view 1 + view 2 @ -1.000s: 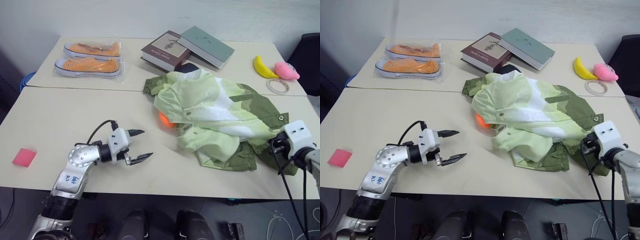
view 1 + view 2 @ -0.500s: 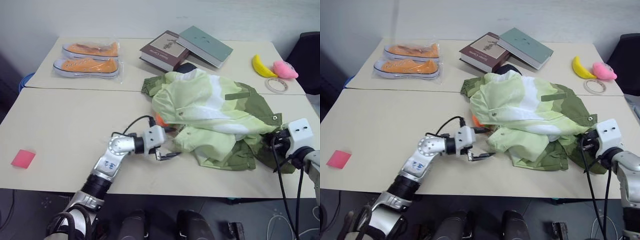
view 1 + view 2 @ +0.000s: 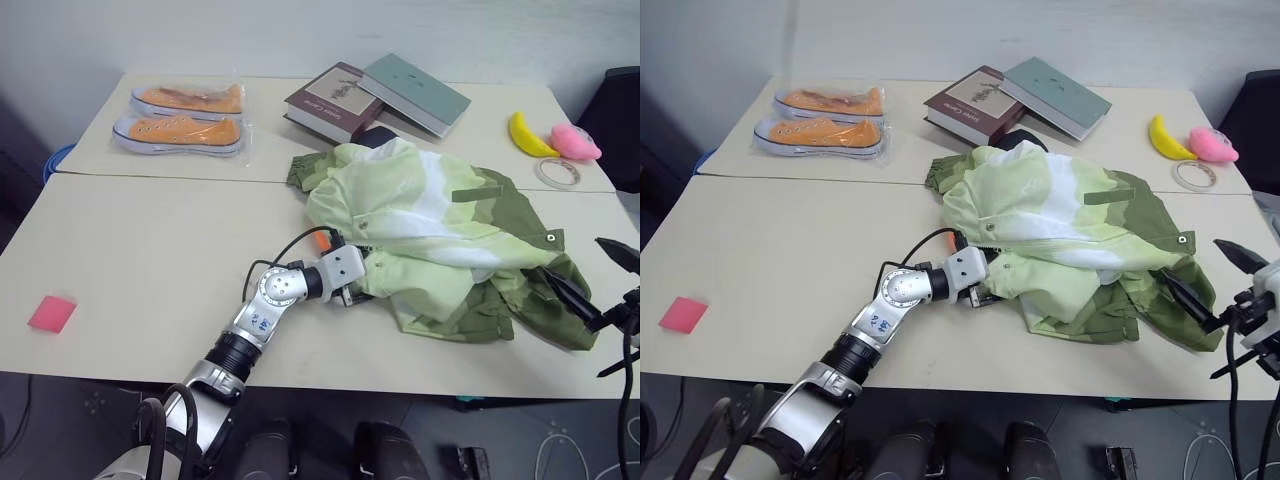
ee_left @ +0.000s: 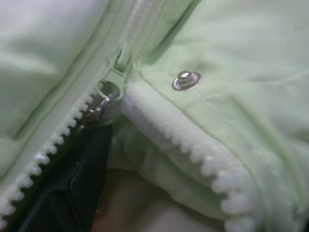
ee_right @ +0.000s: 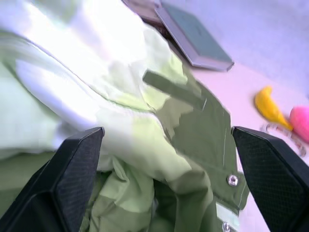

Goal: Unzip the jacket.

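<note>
The jacket [image 3: 430, 220], in pale lime, white and olive, lies crumpled on the right half of the table. My left gripper [image 3: 352, 288] is pushed into its near left edge. In the left wrist view the zipper slider [image 4: 108, 89] with its metal pull sits very close, with open teeth below it and a silver snap button [image 4: 186, 79] beside it. My right gripper [image 3: 572, 255] hangs open just off the jacket's olive right hem, holding nothing. The right wrist view looks between its wide-apart fingers [image 5: 77, 164] onto the jacket [image 5: 145, 116].
At the back stand two books [image 3: 335, 100], a pair of orange shoes in plastic [image 3: 185, 115], a banana [image 3: 527, 135], a pink toy [image 3: 572, 142] and a tape ring [image 3: 555, 172]. An orange object [image 3: 322, 238] peeks from under the jacket. A pink card [image 3: 52, 312] lies near left.
My left gripper has travelled right across the table into the jacket's edge. My right gripper has let go of the olive hem, opened wide and lifted back from it.
</note>
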